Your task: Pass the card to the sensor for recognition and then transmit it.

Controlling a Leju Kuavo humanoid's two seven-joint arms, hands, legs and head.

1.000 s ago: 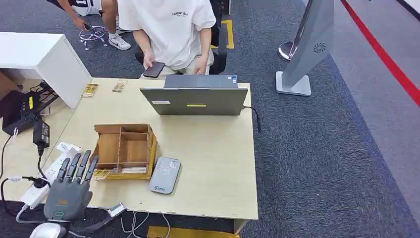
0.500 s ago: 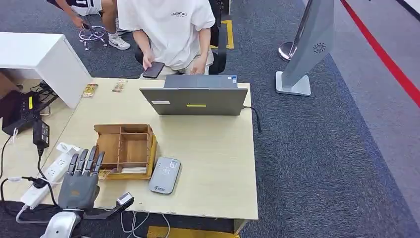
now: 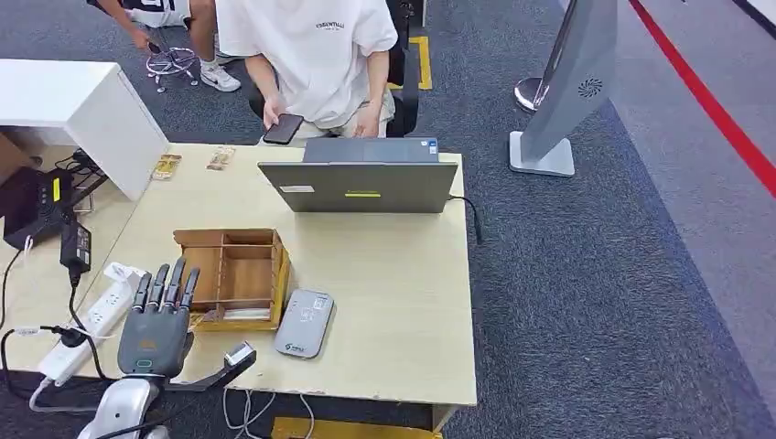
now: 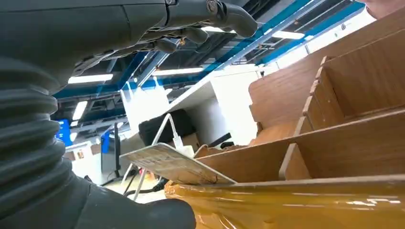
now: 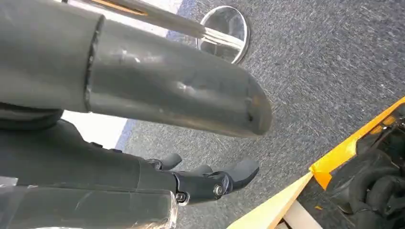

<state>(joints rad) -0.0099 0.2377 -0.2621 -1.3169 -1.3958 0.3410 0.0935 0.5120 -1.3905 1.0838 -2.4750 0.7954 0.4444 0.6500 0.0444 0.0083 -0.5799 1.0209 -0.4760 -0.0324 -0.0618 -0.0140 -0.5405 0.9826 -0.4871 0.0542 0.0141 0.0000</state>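
A wooden divided box (image 3: 233, 271) stands on the table's front left, and a pale card (image 3: 245, 314) lies in its front slot. In the left wrist view the card (image 4: 171, 163) leans up out of the box (image 4: 344, 114), just beyond my thumb. A grey card sensor (image 3: 305, 322) lies flat right of the box. My left hand (image 3: 157, 322) hovers at the box's front left corner, fingers straight and spread, thumb stuck out sideways, holding nothing. My right hand (image 5: 210, 180) hangs over the carpet with loosely bent fingers, empty.
A laptop (image 3: 359, 183) sits at the table's far side, with a seated person (image 3: 307, 55) holding a phone behind it. A power strip (image 3: 87, 327) and cables lie left of my hand. A white cabinet (image 3: 73, 101) stands far left, a grey kiosk stand (image 3: 567, 91) on the right.
My left hand has moved forward and to the right, from beside the power strip up to the box's front left corner. The box, card and sensor have not moved.
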